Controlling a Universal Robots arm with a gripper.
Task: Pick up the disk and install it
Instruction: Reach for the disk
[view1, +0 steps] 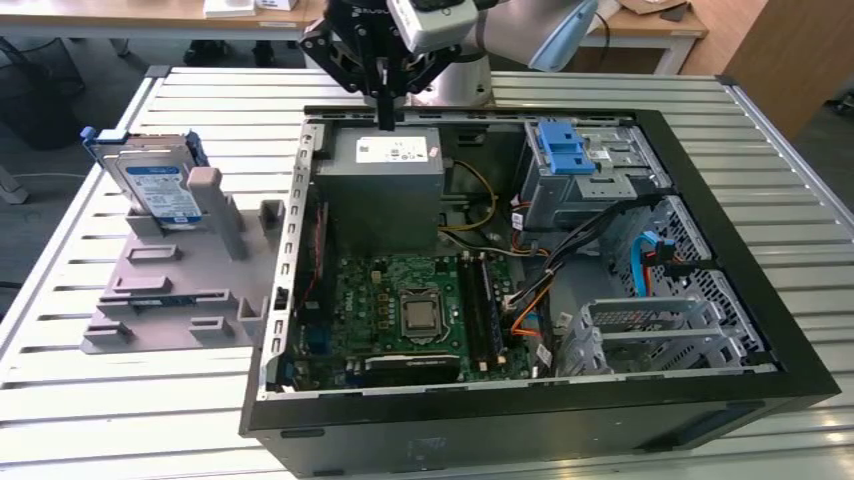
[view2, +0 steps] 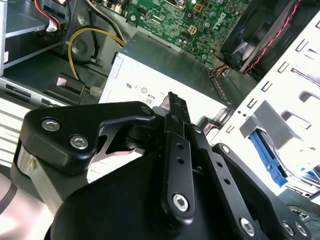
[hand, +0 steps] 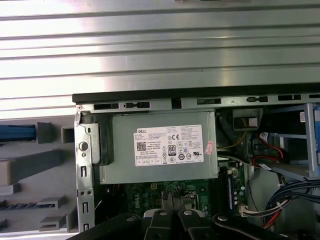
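The disk (view1: 158, 185) is a silver drive with a white-and-blue label in a thin blue bracket. It stands upright in a grey holder (view1: 174, 280) at the exterior view's left, outside the computer case. My gripper (view1: 387, 120) hangs above the case's back wall, over the grey power supply (view1: 387, 170), well apart from the disk. Its black fingers are pressed together with nothing between them. In the second wrist view the shut gripper (view2: 172, 100) (hand: 173, 197) points over the power supply (hand: 160, 147). A blue strip of the disk's bracket (hand: 17, 133) shows beside the holder.
The open black computer case (view1: 747, 260) lies on a slatted metal table (view1: 107, 400). Inside are a green motherboard (view1: 414, 310), a drive cage with a blue latch (view1: 563, 150), bundled cables (view1: 534, 260) and a metal bracket cage (view1: 661, 330).
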